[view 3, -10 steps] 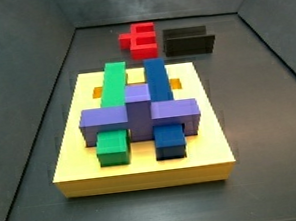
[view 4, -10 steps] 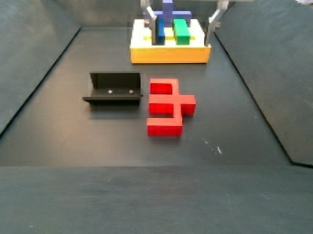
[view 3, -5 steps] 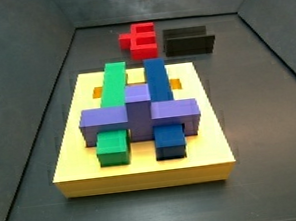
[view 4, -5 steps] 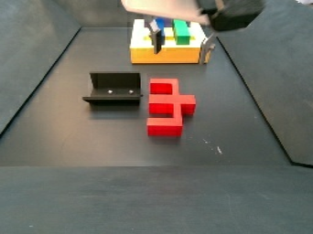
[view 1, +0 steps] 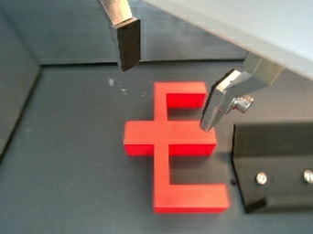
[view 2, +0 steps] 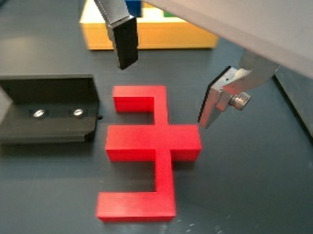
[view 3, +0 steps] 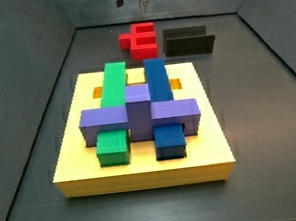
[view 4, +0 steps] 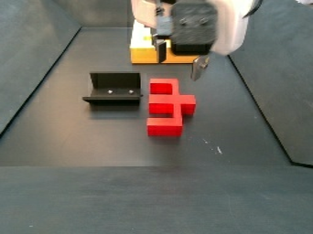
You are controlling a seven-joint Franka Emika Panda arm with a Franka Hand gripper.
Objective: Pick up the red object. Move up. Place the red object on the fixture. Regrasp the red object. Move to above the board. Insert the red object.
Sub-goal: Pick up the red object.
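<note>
Now the jaws (view 2: 167, 78) hang wide open and empty above the red object (view 2: 143, 146), fingers straddling its far end for the pick. It lies flat on the floor, just beside the fixture (view 2: 49, 110).

A dark grey matte floor (view 4: 73, 137), walled at its sides, carries three things. A thick yellow square board (view 3: 143, 163) sits near one end. Towards the opposite end lie a bright red blocky piece (view 4: 167, 106) and, just beside it, a black L-shaped fixture (view 4: 113, 90). The gripper (view 4: 178, 66) hangs above the red piece.
</note>
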